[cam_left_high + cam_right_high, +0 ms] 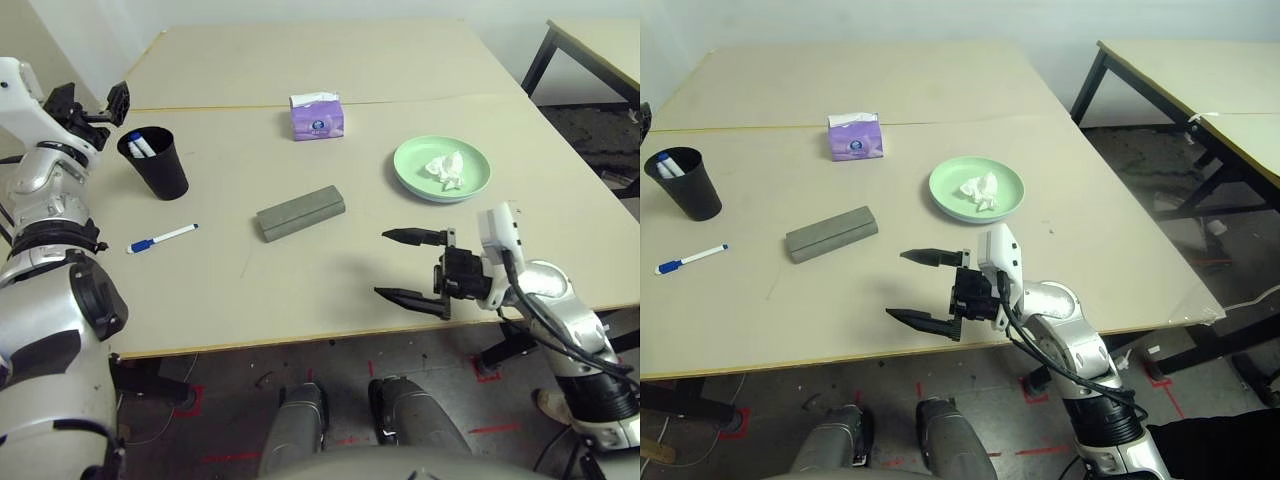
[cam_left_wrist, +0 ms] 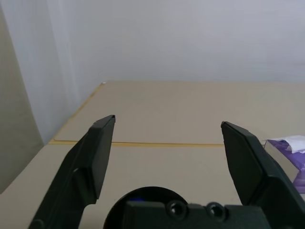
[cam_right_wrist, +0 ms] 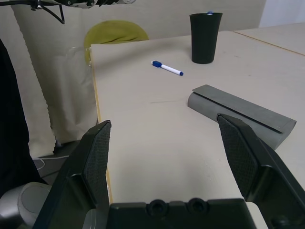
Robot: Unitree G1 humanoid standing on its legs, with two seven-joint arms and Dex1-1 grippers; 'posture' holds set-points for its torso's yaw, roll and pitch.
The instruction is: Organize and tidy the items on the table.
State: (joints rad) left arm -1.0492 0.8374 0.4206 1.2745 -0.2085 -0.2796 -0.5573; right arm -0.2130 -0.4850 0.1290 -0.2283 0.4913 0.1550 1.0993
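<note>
marker (image 1: 162,238) on table (image 1: 300,290), well apart from left fingers (image 1: 118,103) above cup (image 1: 155,163).

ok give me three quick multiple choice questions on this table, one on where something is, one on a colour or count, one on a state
1. Where does the crumpled white tissue lie?
A. in the black cup
B. on the green plate
C. on the grey glasses case

2. How many markers lie flat on the table?
A. one
B. two
C. three

3. How is the right gripper?
A. shut on the case
B. shut on nothing
C. open, holding nothing

Answers:
1. B, the tissue sits in the middle of the plate.
2. A, one blue-capped marker lies by the black cup; two more stand inside the cup.
3. C, its fingers stand wide apart over bare tabletop near the grey glasses case.
</note>
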